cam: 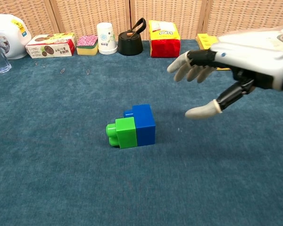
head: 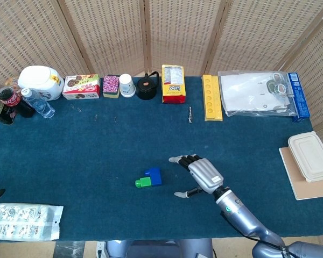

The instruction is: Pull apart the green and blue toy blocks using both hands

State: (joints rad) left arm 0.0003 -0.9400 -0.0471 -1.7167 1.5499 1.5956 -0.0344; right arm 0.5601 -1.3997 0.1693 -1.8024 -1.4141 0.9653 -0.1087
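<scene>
The green block point(head: 142, 182) point(cam: 122, 132) and the blue block point(head: 154, 176) point(cam: 144, 124) lie joined on the blue cloth, green on the left, near the table's front middle. My right hand point(head: 200, 174) point(cam: 221, 70) hovers open just right of the blue block, fingers spread toward it, thumb low, a short gap away and not touching. It holds nothing. The left hand is out of sight in both views; only a dark tip shows at the head view's left edge.
Along the back stand a white jug point(head: 40, 81), a snack box point(head: 81, 86), a paper cup point(head: 127, 85), a black kettle point(head: 147, 87), a yellow-red bag point(head: 173, 84) and a yellow tray point(head: 211, 97). A plastic packet point(head: 22, 221) lies front left, a lidded container point(head: 311, 155) at right.
</scene>
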